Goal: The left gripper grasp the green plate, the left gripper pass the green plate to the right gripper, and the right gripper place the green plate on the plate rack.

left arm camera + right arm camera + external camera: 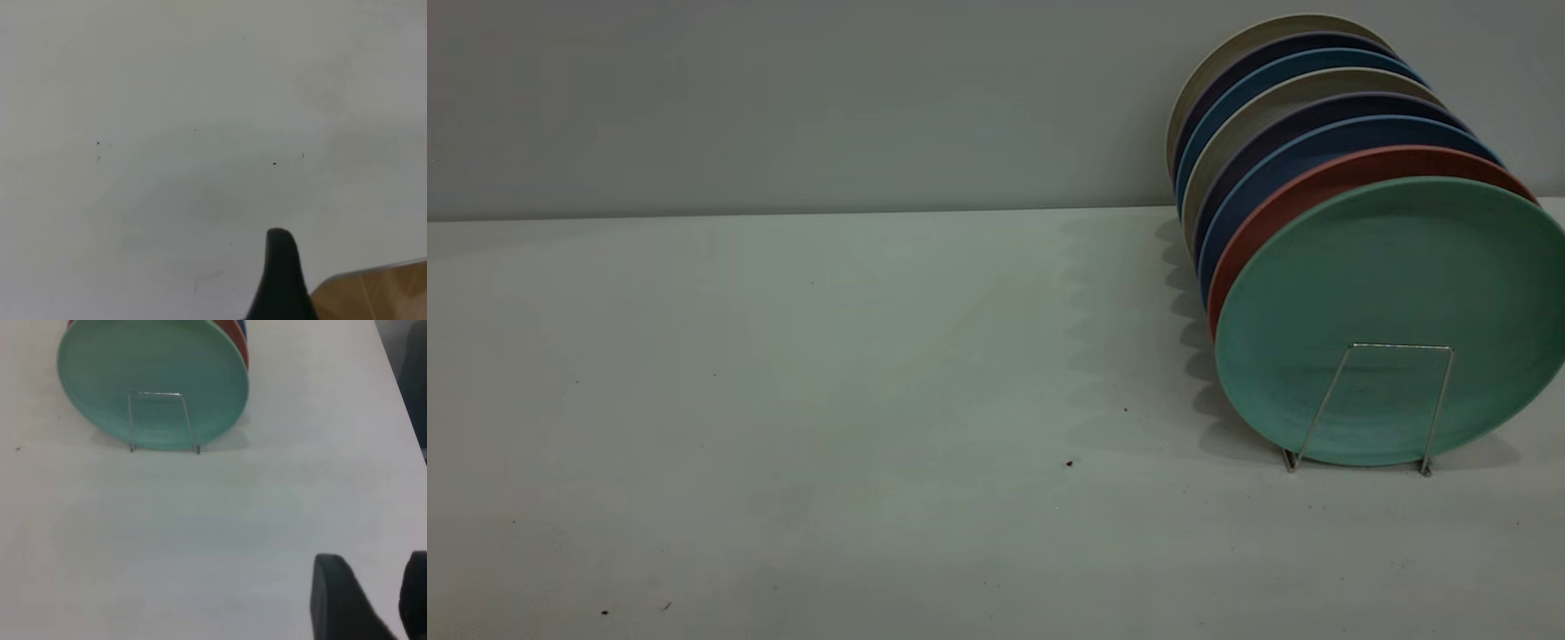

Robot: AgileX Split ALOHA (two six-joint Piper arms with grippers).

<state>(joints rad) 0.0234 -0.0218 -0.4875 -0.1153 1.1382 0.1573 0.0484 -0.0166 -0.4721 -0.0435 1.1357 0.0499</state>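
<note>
The green plate (1396,267) stands on edge at the front of the plate rack (1400,346), at the table's right, leaning behind the front wire loop. It also shows in the right wrist view (150,360), with the rack's loop (157,393) in front of it. My right gripper (370,563) is partly closed, high over bare table well in front of the plate. My left gripper (280,267) shows only as a black tip over bare table, far from the plate. Neither arm shows in the exterior view.
Behind the green plate the rack holds a salmon-pink plate (1316,182), then several blue, dark and beige plates (1280,98). A grey wall (783,98) backs the table. A table edge with brown wood beyond it (380,293) lies beside the left gripper.
</note>
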